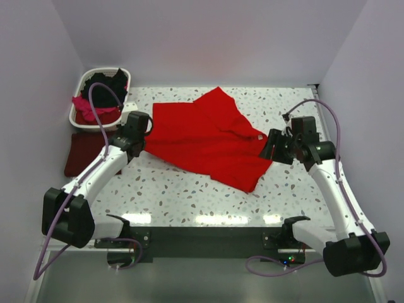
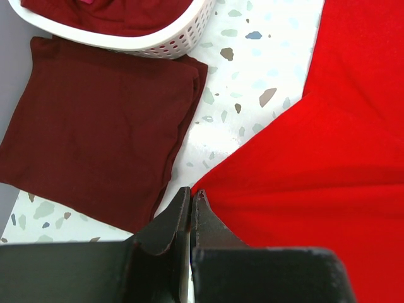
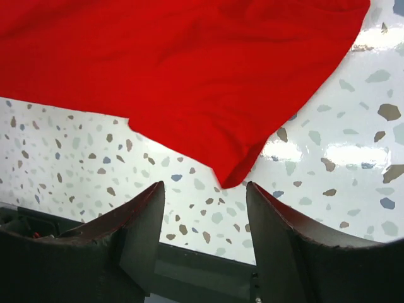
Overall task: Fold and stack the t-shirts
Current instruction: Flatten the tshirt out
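A bright red t-shirt (image 1: 211, 136) lies spread and rumpled on the speckled table. My left gripper (image 1: 140, 140) is at its left corner. In the left wrist view the jaws (image 2: 191, 192) are shut, and the red t-shirt (image 2: 315, 158) tapers to a point right at their tips. My right gripper (image 1: 273, 145) is at the shirt's right edge. In the right wrist view it is open (image 3: 204, 186), with a corner of the red t-shirt (image 3: 230, 177) just ahead of the gap. A folded dark maroon t-shirt (image 1: 82, 154) lies flat at the left (image 2: 95, 132).
A white plastic laundry basket (image 1: 79, 85) stands at the back left and holds a black t-shirt (image 1: 107, 82) and a magenta-pink one (image 1: 85, 104). Its rim shows in the left wrist view (image 2: 170, 41). White walls close in the table on three sides.
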Tool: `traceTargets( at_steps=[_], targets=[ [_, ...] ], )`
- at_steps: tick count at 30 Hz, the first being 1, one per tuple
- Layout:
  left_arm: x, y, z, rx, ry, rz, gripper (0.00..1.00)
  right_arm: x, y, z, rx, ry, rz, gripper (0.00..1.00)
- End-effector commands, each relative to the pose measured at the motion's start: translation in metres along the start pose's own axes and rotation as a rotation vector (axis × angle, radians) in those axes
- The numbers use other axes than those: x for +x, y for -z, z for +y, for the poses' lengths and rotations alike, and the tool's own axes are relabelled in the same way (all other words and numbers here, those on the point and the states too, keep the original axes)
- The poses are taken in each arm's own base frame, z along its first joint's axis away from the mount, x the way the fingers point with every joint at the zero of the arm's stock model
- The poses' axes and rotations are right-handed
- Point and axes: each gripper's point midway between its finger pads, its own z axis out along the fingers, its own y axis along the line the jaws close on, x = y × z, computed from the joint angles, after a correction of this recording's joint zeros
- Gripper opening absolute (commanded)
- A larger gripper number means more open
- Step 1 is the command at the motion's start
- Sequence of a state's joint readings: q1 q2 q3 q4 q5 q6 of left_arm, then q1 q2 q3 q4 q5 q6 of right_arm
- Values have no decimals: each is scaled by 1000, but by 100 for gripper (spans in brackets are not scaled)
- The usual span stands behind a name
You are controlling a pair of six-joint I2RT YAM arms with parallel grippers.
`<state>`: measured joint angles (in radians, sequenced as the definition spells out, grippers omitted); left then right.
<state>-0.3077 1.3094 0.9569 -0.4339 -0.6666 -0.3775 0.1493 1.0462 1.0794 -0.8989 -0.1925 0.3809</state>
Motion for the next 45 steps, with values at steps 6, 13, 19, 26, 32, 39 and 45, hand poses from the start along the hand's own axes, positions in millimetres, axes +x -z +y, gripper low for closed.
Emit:
traceTargets(
  at_steps=[6, 13, 19, 26, 32, 39, 45],
  targets=[
    [-10, 0, 0, 9, 23, -33, 0, -8, -78, -10, -17, -17, 12, 46],
    [-10, -2, -1, 10, 18, -26, 0, -20, -143, -37, 81, -54, -16, 48],
    [-11, -1, 0, 8, 18, -30, 0, -11, -142, -82, 312, -86, -47, 62],
    [-12, 0, -3, 19, 17, -30, 0, 1, -154, -99, 334, -134, -11, 59],
    [-12, 0, -1, 15, 18, -32, 0, 11, -170, -101, 321, -147, 26, 53],
    [-13, 1, -2, 20, 20, -34, 0, 21, -179, -100, 290, -139, 58, 27],
    [-22, 5, 11, -21, 41, -65, 0, -35, -123, -65, 231, -114, -60, 0]
  ],
)
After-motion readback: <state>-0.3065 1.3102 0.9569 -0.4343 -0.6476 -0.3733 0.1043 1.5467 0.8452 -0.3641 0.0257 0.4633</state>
